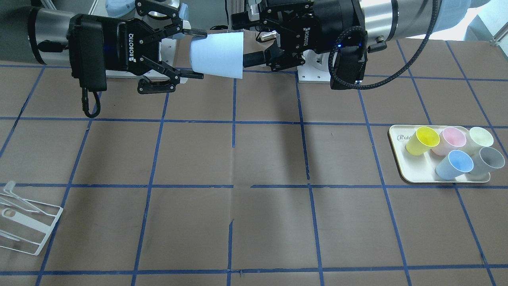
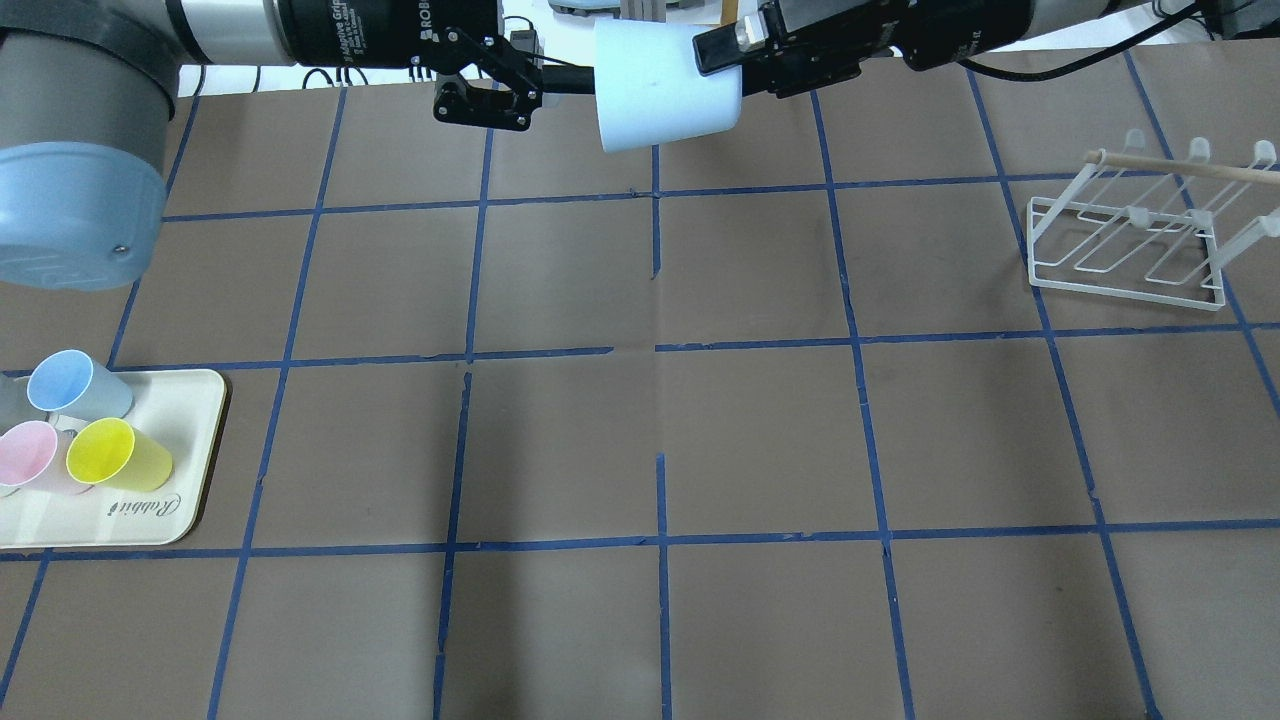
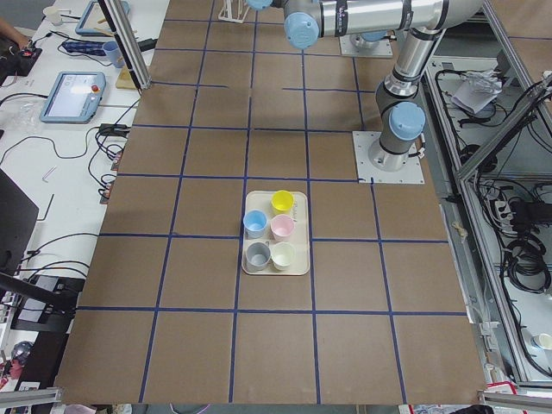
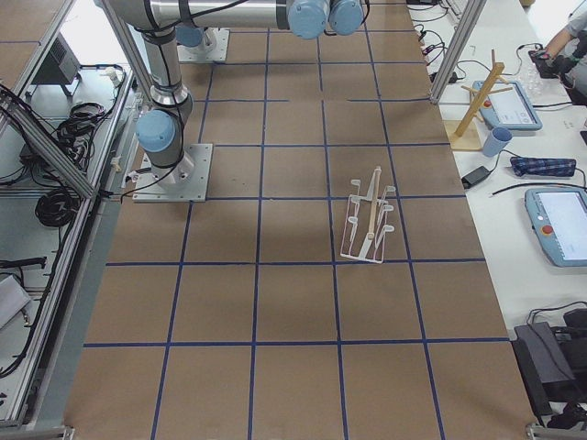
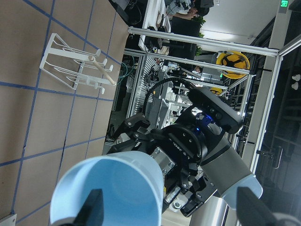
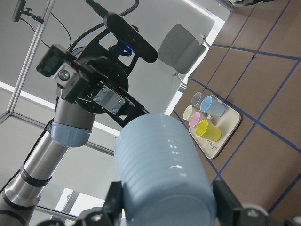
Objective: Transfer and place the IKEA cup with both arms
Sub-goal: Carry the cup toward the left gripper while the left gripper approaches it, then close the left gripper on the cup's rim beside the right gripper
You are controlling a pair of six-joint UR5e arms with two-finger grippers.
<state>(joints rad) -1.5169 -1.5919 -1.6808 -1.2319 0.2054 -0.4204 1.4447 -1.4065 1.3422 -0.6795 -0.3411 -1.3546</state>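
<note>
Table: a brown paper-covered table top, marked into squares by blue tape lines.
Room: a white bench along the side across from the robot carries a grey touch-screen pendant. Aluminium framing and black cables sit behind the arm bases.
Tray: a cream rectangular plastic tray lies towards the robot's left end of the table. Five small cups stand on it mouth up: a yellow cup, a pink cup, a pale cream cup, a sky-blue cup and a grey cup.
Rack: a white wire rack with a wooden rod stands towards the robot's right end, well apart from the tray.
Cup: the very pale icy-blue tapered plastic cup is in the air above the middle of the table. It lies on its side between the two grippers, with its mouth towards the left one and its narrow base towards the right one.
Right gripper: the black two-finger right gripper is closed on the base end. Its fingers press the wall from opposite sides and carry the cup.
Left gripper: the black two-finger left gripper is spread wide. One of its fingers reaches into the sky-blue mouth. The other is outside, clear of the wall, so it grips nothing.
</note>
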